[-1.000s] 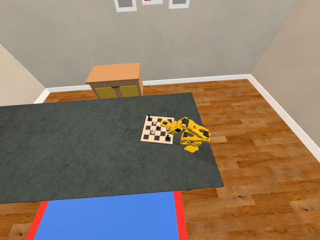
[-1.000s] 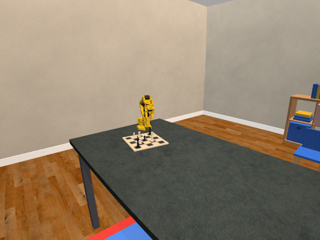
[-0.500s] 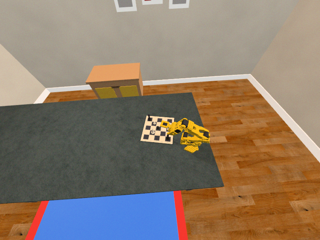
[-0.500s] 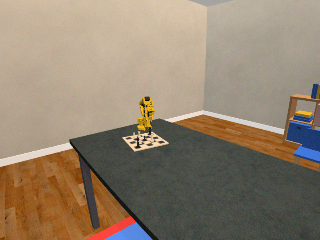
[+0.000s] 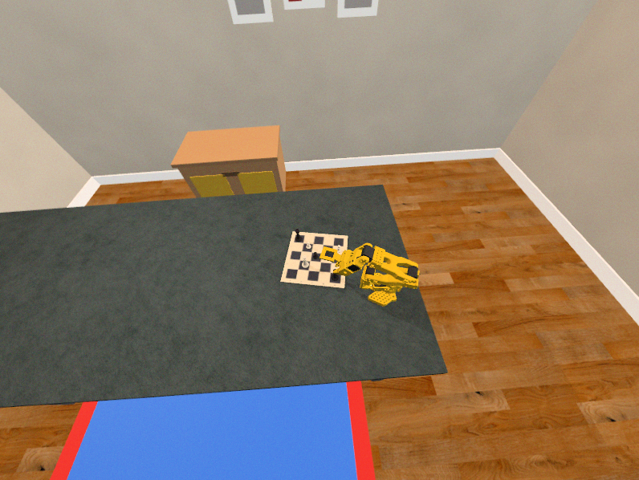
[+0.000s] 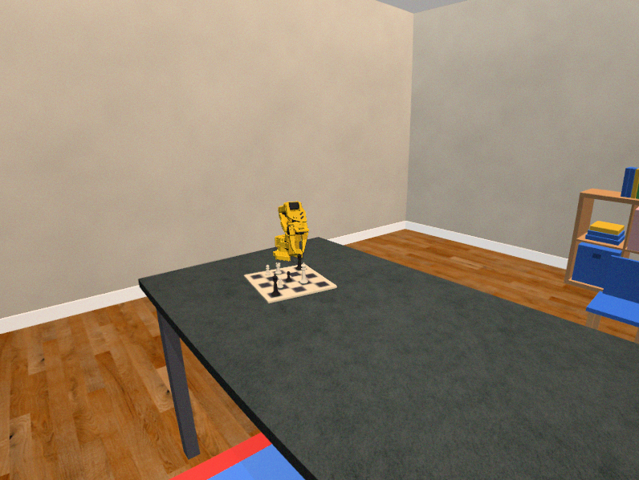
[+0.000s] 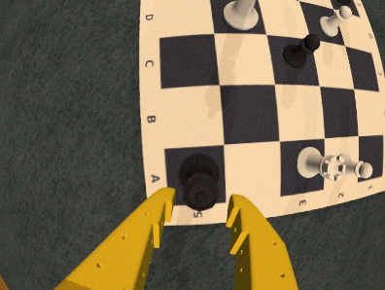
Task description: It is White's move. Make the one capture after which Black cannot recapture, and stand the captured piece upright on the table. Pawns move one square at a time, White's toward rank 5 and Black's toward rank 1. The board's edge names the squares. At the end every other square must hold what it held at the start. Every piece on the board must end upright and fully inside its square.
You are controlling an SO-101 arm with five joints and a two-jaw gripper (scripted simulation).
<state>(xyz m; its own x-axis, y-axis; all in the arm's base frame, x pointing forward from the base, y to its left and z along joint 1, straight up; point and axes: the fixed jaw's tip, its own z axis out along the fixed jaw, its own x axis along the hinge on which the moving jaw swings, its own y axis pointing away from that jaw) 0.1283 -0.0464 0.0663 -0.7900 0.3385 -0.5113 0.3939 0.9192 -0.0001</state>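
Observation:
The chessboard (image 5: 286, 266) (image 6: 323, 283) (image 7: 148, 92) lies on the table. A tall black piece (image 5: 335, 277) (image 6: 299, 264) (image 7: 199, 174) stands on A5. My gripper (image 5: 335, 271) (image 6: 299, 254) (image 7: 202, 194) is open, its fingers a little apart, just above this piece's head, holding nothing. A white rook (image 6: 278, 268) (image 7: 309, 162) stands on A3, with a white pawn (image 6: 267, 270) (image 7: 364, 169) behind it on A2. A black pawn (image 5: 315, 255) (image 6: 288, 277) (image 7: 295, 55) stands on C3. A tall white piece (image 5: 305, 263) (image 6: 303, 276) (image 7: 241, 16) stands on D4, a white pawn (image 5: 308, 246) (image 6: 279, 283) (image 7: 331, 25) on D2.
Another tall black piece (image 5: 297, 235) (image 6: 275, 288) stands on E1, mostly cut off in the wrist view. The arm's base (image 5: 382, 298) stands beside the board's A side, near the end of the dark table (image 5: 155, 310) (image 6: 413, 361).

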